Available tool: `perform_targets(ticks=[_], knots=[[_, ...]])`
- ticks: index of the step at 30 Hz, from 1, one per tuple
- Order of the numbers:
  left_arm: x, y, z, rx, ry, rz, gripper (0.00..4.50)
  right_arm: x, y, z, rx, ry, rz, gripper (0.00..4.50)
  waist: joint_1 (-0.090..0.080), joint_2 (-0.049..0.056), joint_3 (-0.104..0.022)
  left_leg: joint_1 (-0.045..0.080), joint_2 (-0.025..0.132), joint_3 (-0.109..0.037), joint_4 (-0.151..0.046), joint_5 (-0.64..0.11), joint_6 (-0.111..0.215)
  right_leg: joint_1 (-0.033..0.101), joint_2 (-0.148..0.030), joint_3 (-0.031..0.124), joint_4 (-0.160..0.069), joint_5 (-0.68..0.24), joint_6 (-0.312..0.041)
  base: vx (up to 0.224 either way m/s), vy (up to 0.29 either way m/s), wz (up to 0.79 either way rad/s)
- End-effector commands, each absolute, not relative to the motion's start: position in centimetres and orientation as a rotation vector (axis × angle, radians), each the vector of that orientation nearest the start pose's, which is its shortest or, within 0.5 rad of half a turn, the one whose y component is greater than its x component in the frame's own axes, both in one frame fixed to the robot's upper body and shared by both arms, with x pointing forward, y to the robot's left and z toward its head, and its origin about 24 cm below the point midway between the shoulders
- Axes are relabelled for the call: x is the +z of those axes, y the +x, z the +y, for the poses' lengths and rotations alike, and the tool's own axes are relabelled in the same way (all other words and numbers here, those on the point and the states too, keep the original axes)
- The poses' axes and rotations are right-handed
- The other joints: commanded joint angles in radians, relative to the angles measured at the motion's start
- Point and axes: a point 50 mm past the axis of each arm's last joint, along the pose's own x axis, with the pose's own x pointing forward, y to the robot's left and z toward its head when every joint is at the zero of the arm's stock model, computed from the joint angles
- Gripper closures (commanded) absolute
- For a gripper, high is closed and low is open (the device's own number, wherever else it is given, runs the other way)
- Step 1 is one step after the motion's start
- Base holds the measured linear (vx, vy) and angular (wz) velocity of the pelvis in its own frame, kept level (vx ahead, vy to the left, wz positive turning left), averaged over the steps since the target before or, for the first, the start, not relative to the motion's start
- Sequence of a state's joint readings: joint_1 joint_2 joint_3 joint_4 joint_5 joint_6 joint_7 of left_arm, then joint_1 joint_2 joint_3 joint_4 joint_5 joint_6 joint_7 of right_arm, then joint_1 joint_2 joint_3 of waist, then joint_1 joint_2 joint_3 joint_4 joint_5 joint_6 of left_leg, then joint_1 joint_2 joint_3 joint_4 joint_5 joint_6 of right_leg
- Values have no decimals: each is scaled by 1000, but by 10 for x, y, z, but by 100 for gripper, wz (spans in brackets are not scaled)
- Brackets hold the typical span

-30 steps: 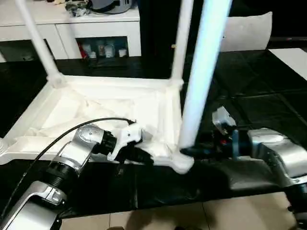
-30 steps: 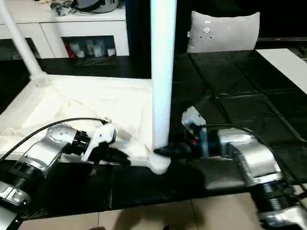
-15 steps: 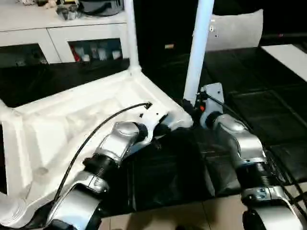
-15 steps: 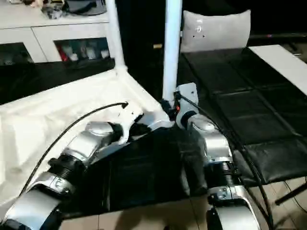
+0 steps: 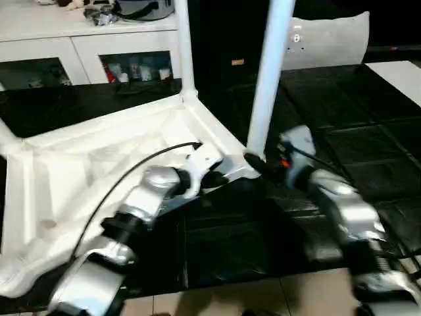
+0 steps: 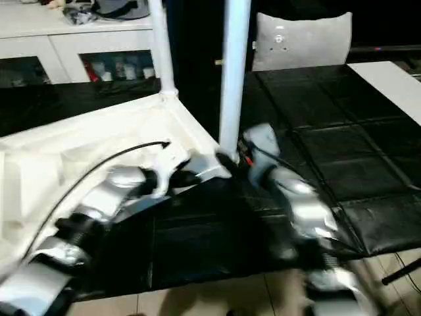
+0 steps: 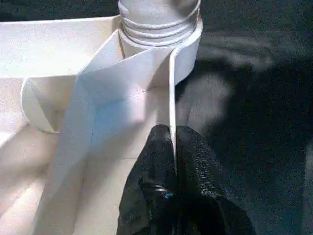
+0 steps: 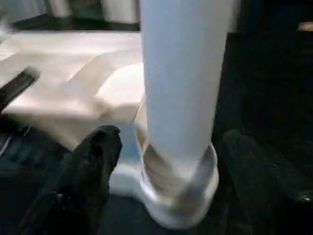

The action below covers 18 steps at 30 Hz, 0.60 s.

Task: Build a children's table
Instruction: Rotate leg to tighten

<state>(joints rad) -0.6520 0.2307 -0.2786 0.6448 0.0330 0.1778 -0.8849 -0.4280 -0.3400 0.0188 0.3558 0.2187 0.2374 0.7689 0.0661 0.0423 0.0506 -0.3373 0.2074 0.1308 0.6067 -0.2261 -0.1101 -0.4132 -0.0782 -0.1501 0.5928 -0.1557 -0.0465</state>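
The children's table lies upside down on the black work table, its white ribbed top (image 5: 99,158) facing up. One leg (image 5: 266,79) stands in the near right corner socket (image 7: 159,29), another leg (image 5: 184,46) in the far corner. My left gripper (image 5: 212,176) is shut on the thin rim of the top (image 7: 171,98) just beside that socket. My right gripper (image 5: 258,163) stands open at the base of the near leg (image 8: 183,73), one finger (image 8: 93,161) on each side and both apart from it.
A white cabinet (image 5: 79,39) with shelves stands behind the work table. A grey cushion (image 5: 329,39) lies at the back right and a white sheet (image 5: 401,72) at the far right. The work table's front edge (image 5: 263,289) runs close below my arms.
My right gripper has opened and let go of the leg's base, and the right arm is moving. The left gripper keeps its grip on the rim. The camera view has shifted.
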Motion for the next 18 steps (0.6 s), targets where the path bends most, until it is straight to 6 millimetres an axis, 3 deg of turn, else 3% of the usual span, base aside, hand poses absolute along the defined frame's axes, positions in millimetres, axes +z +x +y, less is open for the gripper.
perform_targets(ticks=[1, 3, 7, 9, 13, 18], knots=[[66, 332, 91, -1185, 355, 281, 450, 79, 314, -171, 868, -75, 171, 60, 7, -13, -82, -25, 4, 18, -53, -2, 146, 89, -61, 57, -73, -244, -105, 0, 0, 0], [60, 323, 97, -1305, 405, 301, 450, 82, 304, -183, 1002, -131, 192, 60, 11, -14, -80, -24, 5, 19, -53, -12, 151, 89, -60, 57, -75, -255, -106, 0, 0, 0], [57, 318, 101, -1379, 449, 308, 450, 83, 298, -189, 1088, -145, 213, 60, 26, -14, -77, -19, 6, 24, -53, -33, 145, 81, -60, 55, -81, -303, -102, 0, 0, 0], [56, 311, 105, -1507, 478, 326, 450, 86, 296, -194, 1151, -162, 234, 87, 36, -17, -77, -16, 8, 24, -56, -43, 136, 80, -60, 56, -84, -336, -92, 0, 0, 0], [58, 308, 108, -1593, 503, 334, 450, 90, 292, -192, 1254, -167, 271, 126, 48, -17, -78, -12, 14, 25, -57, -47, 129, 76, -60, 57, -80, -323, -99, 0, 0, 0], [62, 304, 110, -1692, 537, 339, 450, 89, 284, -187, 1402, -154, 341, 158, 55, -21, -79, -18, 14, 24, -57, -30, 129, 79, -62, 57, -75, -311, -96, 0, 0, 0]])
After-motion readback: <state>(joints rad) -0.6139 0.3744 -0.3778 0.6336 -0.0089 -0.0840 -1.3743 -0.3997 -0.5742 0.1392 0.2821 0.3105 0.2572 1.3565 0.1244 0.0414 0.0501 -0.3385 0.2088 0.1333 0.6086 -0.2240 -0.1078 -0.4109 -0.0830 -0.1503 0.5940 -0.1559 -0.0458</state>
